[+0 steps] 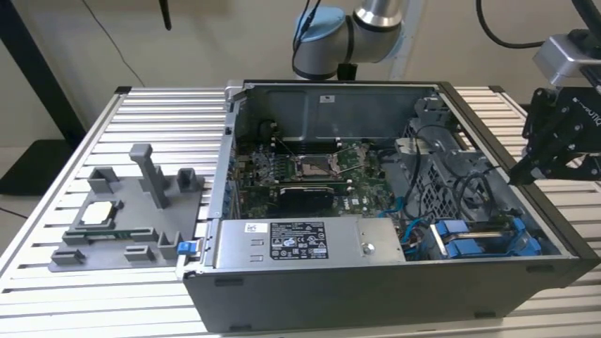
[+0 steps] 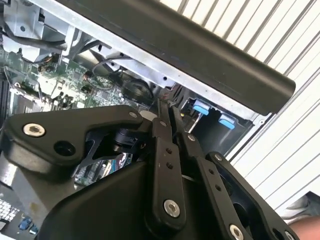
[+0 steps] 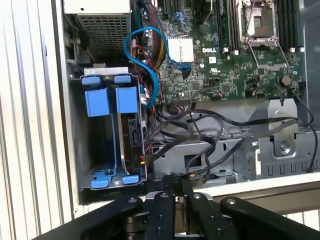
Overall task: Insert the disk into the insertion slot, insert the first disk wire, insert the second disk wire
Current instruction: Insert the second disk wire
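Exterior view: open computer case lies on a slatted table; the gripper hangs just outside the case wall on the exterior view's right, above the near corner where the insertion slot sits with blue rails. Grey fixture tray rests on the table at the exterior view's left, well apart from the case. Second wrist view: gripper fingers pressed together, nothing between them, over the case edge near the blue tabs. First wrist view: the disk stands edge-on in the insertion slot, blue carrier around it; blue cable and black cables lie loose beside the bay; gripper close above the case wall.
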Controlling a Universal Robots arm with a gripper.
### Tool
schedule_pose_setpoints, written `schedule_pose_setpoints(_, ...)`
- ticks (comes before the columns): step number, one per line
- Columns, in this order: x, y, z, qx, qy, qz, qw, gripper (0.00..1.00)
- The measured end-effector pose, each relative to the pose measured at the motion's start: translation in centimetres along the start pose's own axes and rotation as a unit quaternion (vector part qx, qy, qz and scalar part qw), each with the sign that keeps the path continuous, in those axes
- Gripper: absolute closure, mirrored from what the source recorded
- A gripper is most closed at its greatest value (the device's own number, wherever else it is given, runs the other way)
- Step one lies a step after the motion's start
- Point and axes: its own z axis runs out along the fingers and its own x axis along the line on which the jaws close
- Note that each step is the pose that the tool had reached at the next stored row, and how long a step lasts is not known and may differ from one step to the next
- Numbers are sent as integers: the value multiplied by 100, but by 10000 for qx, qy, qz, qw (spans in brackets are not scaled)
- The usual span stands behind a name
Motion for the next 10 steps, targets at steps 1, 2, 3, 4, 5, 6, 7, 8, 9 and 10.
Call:
schedule_pose_setpoints(1,3,35,-4,0,1,0,10000,100)
schedule_pose_setpoints(2,6,70,-6,0,1,0,10000,100)
schedule_pose_setpoints(3,10,106,-7,0,0,0,10000,100)
schedule_pose_setpoints(4,13,143,-8,0,0,1,10000,100)
schedule_pose_setpoints(5,17,181,-9,0,1,0,10000,100)
schedule_pose_setpoints(6,22,223,-9,0,1,0,10000,100)
schedule_pose_setpoints(7,27,263,-9,0,1,0,10000,100)
schedule_pose_setpoints(8,32,312,-8,0,0,1,10000,100)
schedule_pose_setpoints(9,38,356,-8,0,0,0,10000,100)
schedule_pose_setpoints(10,47,402,-7,0,1,0,10000,100)
